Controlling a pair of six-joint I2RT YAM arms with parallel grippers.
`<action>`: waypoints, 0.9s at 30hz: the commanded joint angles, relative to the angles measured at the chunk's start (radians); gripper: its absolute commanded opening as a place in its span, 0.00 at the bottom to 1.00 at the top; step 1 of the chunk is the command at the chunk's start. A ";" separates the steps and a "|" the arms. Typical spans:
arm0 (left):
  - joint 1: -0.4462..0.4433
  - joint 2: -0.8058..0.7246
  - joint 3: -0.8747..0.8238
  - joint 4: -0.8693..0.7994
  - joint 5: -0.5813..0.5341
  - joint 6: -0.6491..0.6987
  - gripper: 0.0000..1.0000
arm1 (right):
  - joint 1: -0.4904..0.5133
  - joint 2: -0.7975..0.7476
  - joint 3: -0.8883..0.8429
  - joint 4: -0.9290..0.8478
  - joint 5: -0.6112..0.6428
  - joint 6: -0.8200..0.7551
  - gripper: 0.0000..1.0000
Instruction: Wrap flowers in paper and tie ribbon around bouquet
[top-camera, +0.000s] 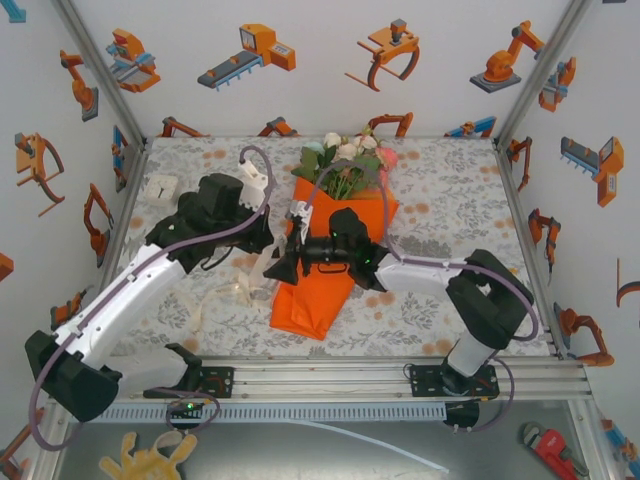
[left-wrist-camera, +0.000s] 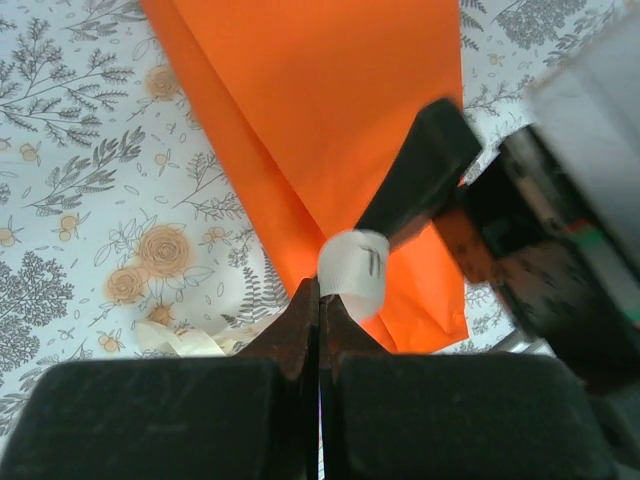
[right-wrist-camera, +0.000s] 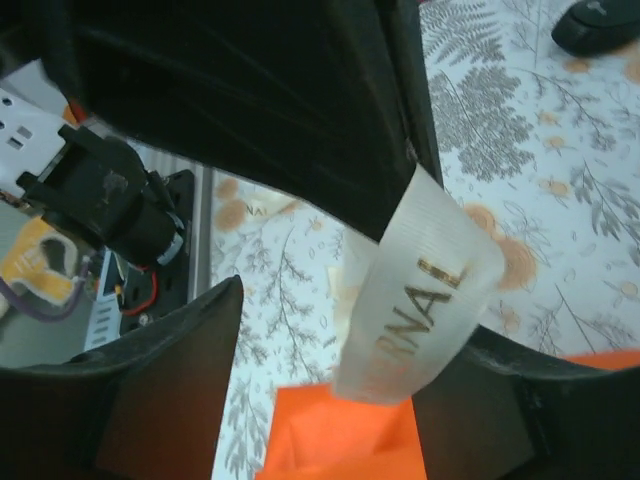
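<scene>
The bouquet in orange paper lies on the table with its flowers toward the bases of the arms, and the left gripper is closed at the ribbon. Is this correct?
Not fully. The top external view shows the bouquet with its flowers pointing the opposite way, toward the far wall. The rest holds: the left gripper is closed at the ribbon.
</scene>
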 joint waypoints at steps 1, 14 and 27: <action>0.000 -0.065 0.044 -0.032 -0.069 0.001 0.00 | -0.003 0.008 0.056 0.112 0.047 0.057 0.28; 0.061 -0.180 -0.025 -0.145 -0.377 -0.191 0.76 | -0.051 -0.295 0.118 -0.269 0.251 0.044 0.00; 0.247 -0.104 -0.331 -0.161 -0.265 -0.515 0.69 | -0.120 -0.554 -0.004 -0.519 0.299 0.058 0.00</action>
